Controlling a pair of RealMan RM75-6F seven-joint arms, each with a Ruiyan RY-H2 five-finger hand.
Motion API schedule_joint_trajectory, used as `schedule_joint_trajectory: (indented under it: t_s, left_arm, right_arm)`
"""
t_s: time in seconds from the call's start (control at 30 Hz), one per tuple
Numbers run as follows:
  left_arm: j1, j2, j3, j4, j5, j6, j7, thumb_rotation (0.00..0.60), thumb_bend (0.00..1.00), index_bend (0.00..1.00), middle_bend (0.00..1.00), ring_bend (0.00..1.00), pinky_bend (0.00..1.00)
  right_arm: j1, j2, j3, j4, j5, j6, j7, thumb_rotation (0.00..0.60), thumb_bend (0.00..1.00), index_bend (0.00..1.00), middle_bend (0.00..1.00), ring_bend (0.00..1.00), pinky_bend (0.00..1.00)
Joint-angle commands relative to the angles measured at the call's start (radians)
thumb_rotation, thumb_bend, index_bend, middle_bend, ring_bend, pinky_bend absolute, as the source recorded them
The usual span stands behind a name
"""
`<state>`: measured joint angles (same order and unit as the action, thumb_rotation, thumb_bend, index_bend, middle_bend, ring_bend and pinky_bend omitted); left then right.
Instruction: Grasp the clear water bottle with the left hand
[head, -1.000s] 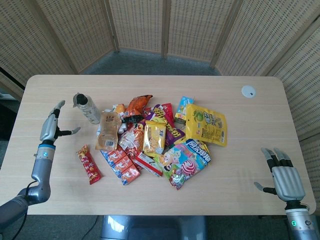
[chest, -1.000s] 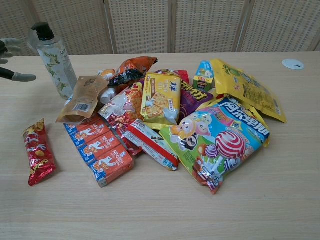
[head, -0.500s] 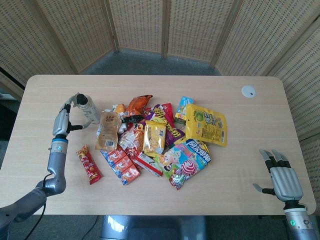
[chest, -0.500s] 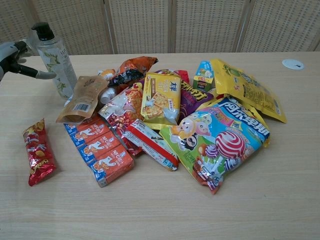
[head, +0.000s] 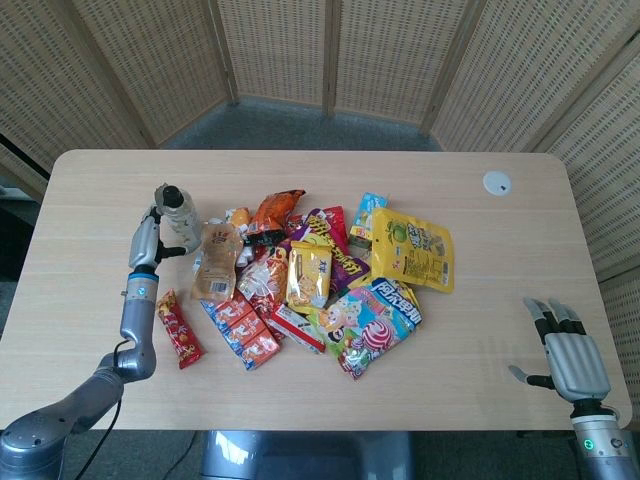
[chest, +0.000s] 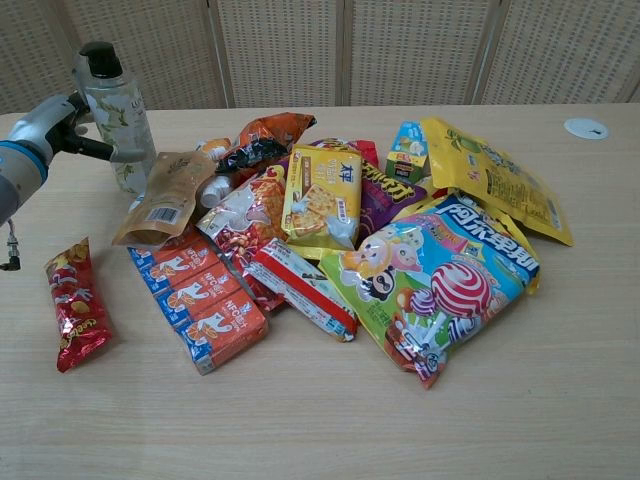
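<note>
Clear plastic water bottle with black cap (chest: 113, 110) stands upright near the tabletop's (head: 300, 400) left edge, just left of the snack pile. Left hand (chest: 52, 120) against its side, fingers reaching around it. Brown paper pouch (chest: 163, 198) just beside. Right hand (head: 572, 355) spread, empty, at near right corner

Your clear water bottle (chest: 117, 112), with its black cap and leaf-print label, stands upright near the left edge of the table (head: 300, 380), toward the far-left corner, leaning slightly, with its base just beside the left end of the snack pile.
</note>
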<state>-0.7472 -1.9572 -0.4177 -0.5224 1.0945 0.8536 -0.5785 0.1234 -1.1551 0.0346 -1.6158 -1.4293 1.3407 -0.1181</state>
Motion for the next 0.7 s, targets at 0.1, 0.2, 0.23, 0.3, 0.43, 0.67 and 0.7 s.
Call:
schedule_joint_trajectory:
  t_s: [0.1, 0.2, 0.23, 0.3, 0.43, 0.67, 0.7]
  left_arm:
    - [-0.029, -0.087, -0.018, 0.135, 0.009, 0.079, -0.027, 0.6, 0.0, 0.3, 0.33, 0.29, 0.21]
    - [-0.042, -0.113, -0.027, 0.185, -0.001, 0.075, -0.015, 0.6, 0.02, 0.64, 0.66, 0.61, 0.54]
    - [-0.045, -0.118, -0.029, 0.195, -0.003, 0.07, -0.011, 0.6, 0.04, 0.7, 0.71, 0.66, 0.59]
    - [-0.049, -0.128, -0.03, 0.214, -0.006, 0.062, -0.003, 0.6, 0.08, 0.78, 0.78, 0.73, 0.66]
    - [-0.051, -0.138, -0.03, 0.232, -0.004, 0.06, -0.003, 0.6, 0.15, 0.89, 0.87, 0.82, 0.74]
    - [-0.047, -0.134, -0.021, 0.218, 0.022, 0.138, -0.043, 0.6, 0.16, 0.9, 0.91, 0.85, 0.77]
    - [-0.047, -0.129, -0.02, 0.212, 0.028, 0.156, -0.046, 0.6, 0.16, 0.91, 0.91, 0.85, 0.77]
  right_arm:
    - [-0.002, 0.004, 0.001, 0.005, 0.003, 0.0, 0.01, 0.513, 0.0, 0.0, 0.0, 0.0, 0.0]
    - [-0.001, 0.005, 0.0, 0.006, 0.006, -0.003, 0.015, 0.514, 0.0, 0.0, 0.0, 0.0, 0.0]
    - [-0.001, 0.005, 0.0, 0.006, 0.006, -0.004, 0.016, 0.513, 0.0, 0.0, 0.0, 0.0, 0.0]
    - [0.0, 0.005, 0.001, 0.005, 0.006, -0.004, 0.017, 0.511, 0.0, 0.0, 0.0, 0.0, 0.0]
    - [0.0, 0.005, 0.001, 0.003, 0.006, -0.004, 0.016, 0.516, 0.0, 0.0, 0.0, 0.0, 0.0]
    - [0.001, 0.004, 0.0, 0.004, 0.006, -0.007, 0.016, 0.514, 0.0, 0.0, 0.0, 0.0, 0.0]
    - [0.001, 0.004, -0.001, 0.003, 0.005, -0.007, 0.018, 0.515, 0.0, 0.0, 0.0, 0.0, 0.0]
